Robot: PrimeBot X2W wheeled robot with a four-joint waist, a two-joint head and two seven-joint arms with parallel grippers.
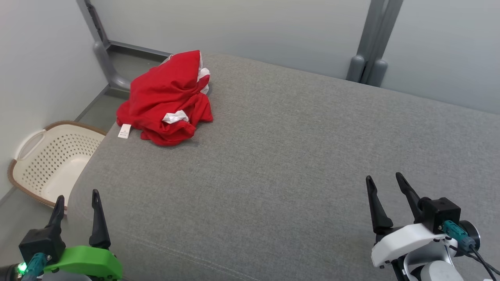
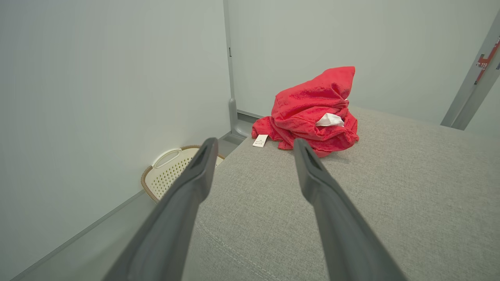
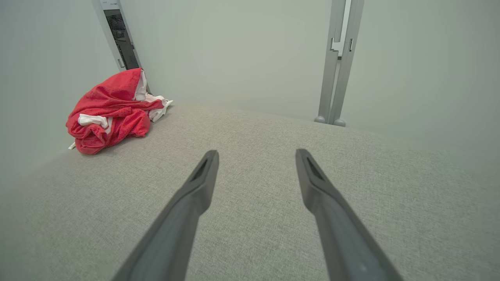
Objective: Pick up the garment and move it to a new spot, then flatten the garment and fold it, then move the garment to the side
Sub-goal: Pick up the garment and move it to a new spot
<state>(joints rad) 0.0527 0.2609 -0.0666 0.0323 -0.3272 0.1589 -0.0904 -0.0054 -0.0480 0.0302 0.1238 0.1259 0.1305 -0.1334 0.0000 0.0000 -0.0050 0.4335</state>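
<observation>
The garment point(image 1: 166, 99) is a crumpled red heap with white trim and a white label, lying at the far left corner of the grey fabric surface point(image 1: 293, 156). It also appears ahead in the left wrist view as the garment point(image 2: 312, 113) and at the upper left of the right wrist view as the garment point(image 3: 111, 111). My left gripper point(image 1: 77, 197) stands open at the near left edge, nothing between its fingers. My right gripper point(image 1: 384, 179) is open over the near right of the surface, also holding nothing. Both are well short of the garment.
A cream perforated laundry basket point(image 1: 50, 160) with a brown rim sits on the floor left of the surface, below its edge. Pale walls and grey posts point(image 1: 371, 43) close in the far side. The surface's left edge drops to the floor.
</observation>
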